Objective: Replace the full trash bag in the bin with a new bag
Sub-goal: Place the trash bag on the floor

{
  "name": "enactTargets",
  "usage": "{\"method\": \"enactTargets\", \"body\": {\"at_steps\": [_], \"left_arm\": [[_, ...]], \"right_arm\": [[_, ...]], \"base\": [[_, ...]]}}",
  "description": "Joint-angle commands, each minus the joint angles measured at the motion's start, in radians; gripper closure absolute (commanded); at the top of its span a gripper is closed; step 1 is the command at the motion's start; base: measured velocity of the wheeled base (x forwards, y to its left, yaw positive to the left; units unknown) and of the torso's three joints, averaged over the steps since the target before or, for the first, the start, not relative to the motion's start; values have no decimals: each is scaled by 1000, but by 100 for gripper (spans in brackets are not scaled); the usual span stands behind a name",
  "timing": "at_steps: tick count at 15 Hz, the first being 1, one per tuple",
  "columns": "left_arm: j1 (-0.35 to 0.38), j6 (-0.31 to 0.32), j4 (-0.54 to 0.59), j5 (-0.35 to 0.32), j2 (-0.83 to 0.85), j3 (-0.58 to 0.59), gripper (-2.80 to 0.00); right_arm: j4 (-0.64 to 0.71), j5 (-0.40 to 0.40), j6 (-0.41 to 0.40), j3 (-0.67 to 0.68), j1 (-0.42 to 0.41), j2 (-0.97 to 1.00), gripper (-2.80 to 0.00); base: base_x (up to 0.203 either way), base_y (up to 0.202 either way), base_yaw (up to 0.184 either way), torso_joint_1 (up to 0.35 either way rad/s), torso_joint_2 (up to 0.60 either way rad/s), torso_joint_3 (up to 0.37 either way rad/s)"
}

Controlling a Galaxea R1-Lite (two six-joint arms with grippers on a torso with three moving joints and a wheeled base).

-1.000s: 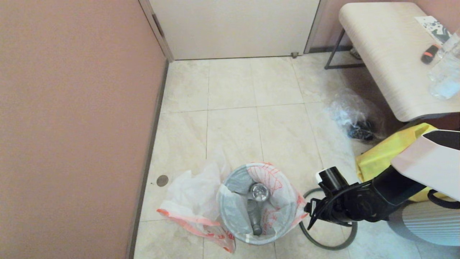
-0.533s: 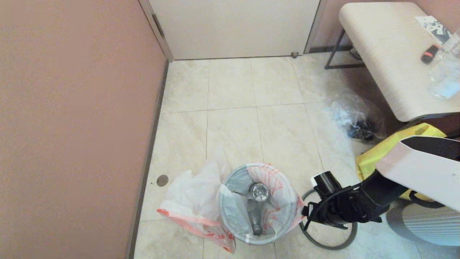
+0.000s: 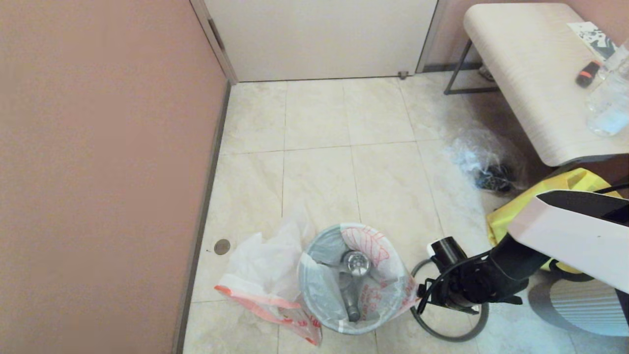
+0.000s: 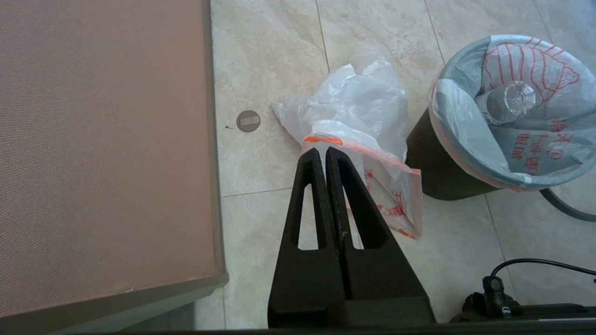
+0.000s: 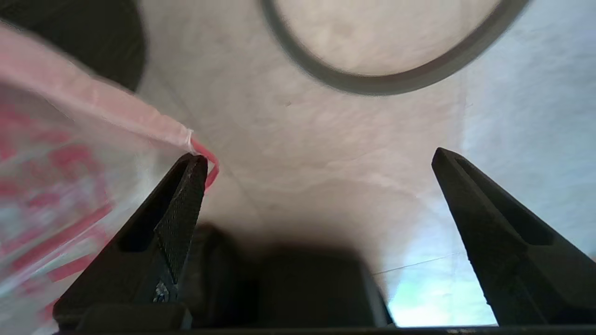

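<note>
From my head, the bin [image 3: 354, 280] is standing on the floor, bag-lined, my right claw [image 3: 423, 295] just beside it. My left claw [image 4: 322, 156] is hanging pressed shut above a loose bag [image 4: 358, 135]. My right claw's fingers [image 5: 186, 195] are spreading wide, one perhaps brushing the liner's edge [image 5: 139, 121].

A pale tiled floor [image 3: 319, 162] meets a pink-brown wall [image 3: 98, 162] and a white door [image 3: 319, 37] — a cream, metal-legged bench [image 3: 530, 73] stands nearby.

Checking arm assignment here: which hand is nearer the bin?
Right. The right hand, open, sits low beside the bin, at its bag's edge. The left hand, shut, hangs farther off, over the spare bag.
</note>
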Motion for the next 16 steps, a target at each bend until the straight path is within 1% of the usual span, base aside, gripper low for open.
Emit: {"method": "enactTargets", "body": {"at_steps": [1,4,8,10,11,13,15,16], "left_arm": [[0,0,0,0,0,0,0],[0,0,0,0,0,0,0],[0,0,1,0,0,0,0],[0,0,1,0,1,0,0],[0,0,0,0,0,0,0],[0,0,0,0,1,0,0],[0,0,0,0,1,0,0],[0,0,0,0,0,0,0]], "right_arm": [[-5,-3,-2,-1,-11,10,-280],[-1,31,-4,-31,-12,10,-280],[2,50,-22,-93,-5,41,-280],[2,118,-32,-111,-5,44,-280],[5,138,-43,-134,-5,46,-280],[55,142,-64,-185,-5,57,-280],[134,137,-71,-236,-8,75,-280],[148,135,-71,-243,-11,85,-280]], "base": [[0,0,0,0,0,0],[0,0,0,0,0,0],[0,0,0,0,0,0],[0,0,0,0,0,0],[0,0,0,0,0,0],[0,0,0,0,0,0],[0,0,0,0,0,0],[0,0,0,0,0,0]]}}
